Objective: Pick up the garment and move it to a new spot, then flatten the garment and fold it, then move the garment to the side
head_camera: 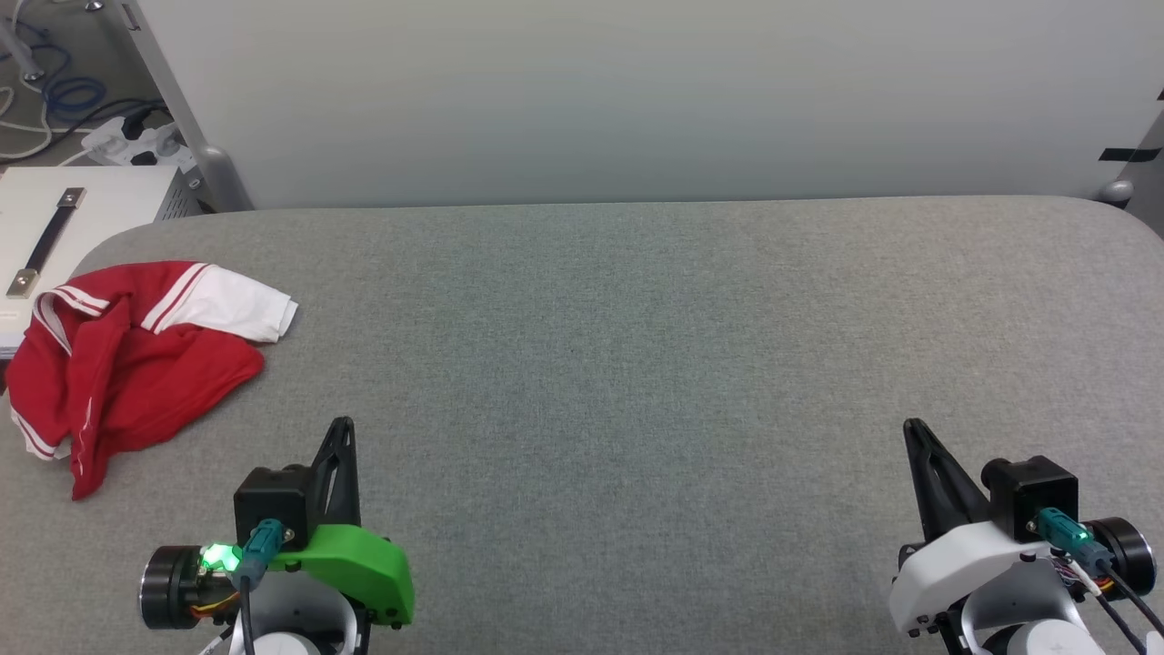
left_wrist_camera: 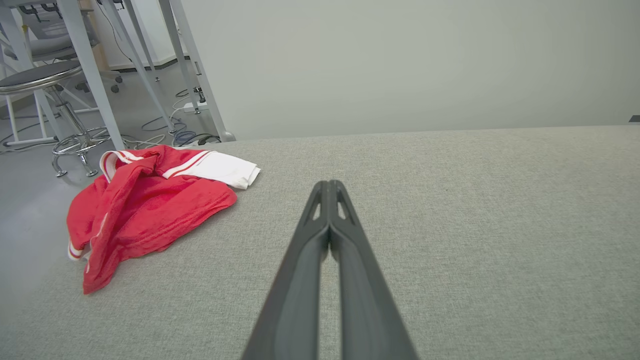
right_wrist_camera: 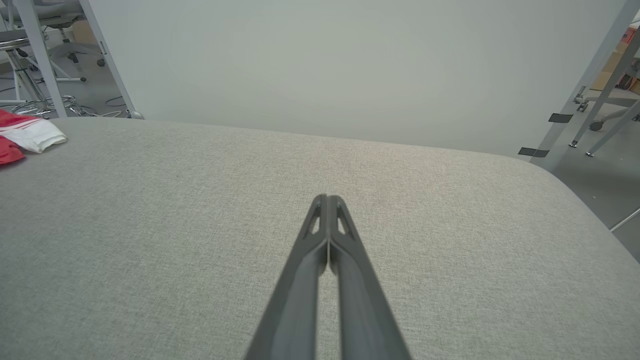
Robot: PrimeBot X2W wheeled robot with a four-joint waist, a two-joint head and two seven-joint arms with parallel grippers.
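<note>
The garment [head_camera: 136, 364] is a red shirt with a white sleeve and striped trim, lying crumpled at the far left of the grey fabric table [head_camera: 637, 364]. It also appears at the left of the left wrist view as the garment [left_wrist_camera: 150, 205], and its white sleeve edge shows in the right wrist view as the garment [right_wrist_camera: 27, 135]. My left gripper [head_camera: 343, 428] hovers well above the table at the lower left, shut and empty, to the right of the shirt and nearer me. Its tips meet at the left gripper [left_wrist_camera: 329, 184]. My right gripper [head_camera: 911, 428] is shut and empty at the lower right, seen again as the right gripper [right_wrist_camera: 327, 199].
A white cabinet [head_camera: 55, 218] with a dark handle stands beside the table's left edge. Cables and a power strip [head_camera: 136, 141] lie on the floor behind it. A pale wall panel [head_camera: 637, 91] backs the table. Stools and metal legs [left_wrist_camera: 75, 100] stand beyond the left corner.
</note>
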